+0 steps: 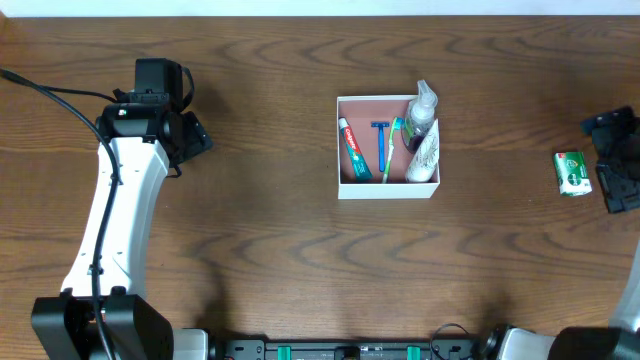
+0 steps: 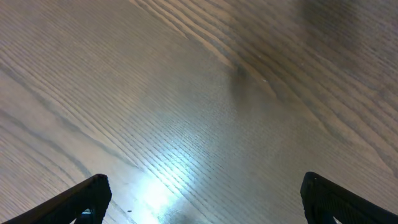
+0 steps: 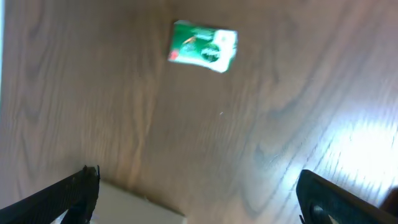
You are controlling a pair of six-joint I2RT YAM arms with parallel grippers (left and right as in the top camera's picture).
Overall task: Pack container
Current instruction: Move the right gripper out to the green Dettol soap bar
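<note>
The container [image 1: 388, 190] is a square white-walled box with a pink-brown inside at the table's middle. In it lie a toothpaste tube [image 1: 354, 149], a blue razor [image 1: 381, 146], a green toothbrush [image 1: 393, 148] and two small bottles [image 1: 423, 132]. A green soap box [image 1: 572, 172] lies on the table at the far right; it also shows in the right wrist view [image 3: 203, 46]. My right gripper [image 1: 615, 160] is open and empty just right of the soap box. My left gripper [image 1: 190, 135] is open and empty over bare table at the far left.
The wood-grain table [image 1: 260, 240] fills the overhead view. A white edge [image 3: 134, 208] shows at the bottom of the right wrist view. The left wrist view shows only bare wood [image 2: 205, 112].
</note>
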